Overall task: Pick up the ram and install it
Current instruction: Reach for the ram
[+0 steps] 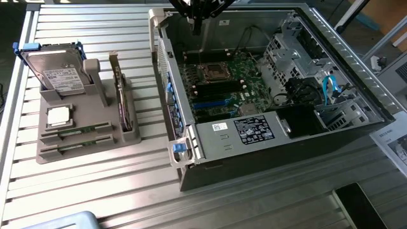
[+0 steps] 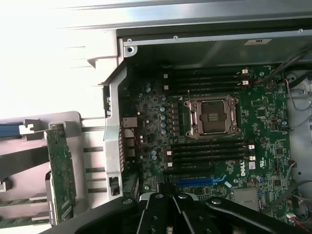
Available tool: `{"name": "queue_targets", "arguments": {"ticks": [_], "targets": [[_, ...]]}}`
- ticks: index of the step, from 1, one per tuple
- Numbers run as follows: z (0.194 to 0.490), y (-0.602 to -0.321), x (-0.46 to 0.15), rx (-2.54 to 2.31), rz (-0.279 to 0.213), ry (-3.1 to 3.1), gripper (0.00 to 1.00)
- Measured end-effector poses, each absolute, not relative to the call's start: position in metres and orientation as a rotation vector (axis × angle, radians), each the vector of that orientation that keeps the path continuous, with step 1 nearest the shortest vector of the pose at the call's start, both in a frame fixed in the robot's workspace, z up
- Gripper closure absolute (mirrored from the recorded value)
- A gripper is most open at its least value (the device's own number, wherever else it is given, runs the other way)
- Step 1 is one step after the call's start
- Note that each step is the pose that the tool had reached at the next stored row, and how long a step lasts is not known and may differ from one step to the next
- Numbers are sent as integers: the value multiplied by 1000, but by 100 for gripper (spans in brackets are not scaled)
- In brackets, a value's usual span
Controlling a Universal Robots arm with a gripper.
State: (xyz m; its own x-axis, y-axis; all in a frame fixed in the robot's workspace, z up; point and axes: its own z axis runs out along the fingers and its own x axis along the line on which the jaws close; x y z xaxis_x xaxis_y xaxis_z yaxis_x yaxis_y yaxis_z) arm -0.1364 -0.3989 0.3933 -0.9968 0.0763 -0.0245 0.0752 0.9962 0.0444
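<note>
I'm watching the arm's black gripper (image 1: 197, 28) hang above the far end of the open grey metal computer case (image 1: 267, 160), over the green motherboard (image 1: 248, 71). Its jaws are pressed together with nothing between them. The wrist view shows the gripper (image 2: 170, 195) the same way, empty-handed over the board.

The 2 long, narrow green ram sticks (image 1: 79, 130) stand on edge in parallel slots, 1 just in front of the other. They are at the near end of the grey plastic parts holder (image 1: 133, 136). That holder sits on the ribbed metal table (image 1: 95, 191) to the exterior view's left of the case, so both sticks are well apart from the gripper.

The same holder carries 3 other parts. A square silver processor chip (image 1: 58, 116) lies just behind the sticks. A silver hard drive in a blue-edged caddy (image 1: 60, 71) stands upright at the far end. A taller green expansion card (image 1: 119, 95) stands on edge along the side nearest the case, and it also shows in the wrist view (image 2: 61, 170).

On the motherboard, the wrist view gives me a square metal-framed processor socket (image 2: 212, 117) with its centre bare. Banks of black memory slots (image 2: 209, 148) run on either side of it, and I see no stick seated in any of them. A blue cable (image 1: 327, 88) loops near the drive bays at the exterior view's right.
</note>
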Motion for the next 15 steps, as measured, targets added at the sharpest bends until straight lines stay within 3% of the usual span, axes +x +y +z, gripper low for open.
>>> {"name": "queue_targets", "arguments": {"ticks": [15], "targets": [[393, -399, -174, 118, 68, 3113, 89]]}}
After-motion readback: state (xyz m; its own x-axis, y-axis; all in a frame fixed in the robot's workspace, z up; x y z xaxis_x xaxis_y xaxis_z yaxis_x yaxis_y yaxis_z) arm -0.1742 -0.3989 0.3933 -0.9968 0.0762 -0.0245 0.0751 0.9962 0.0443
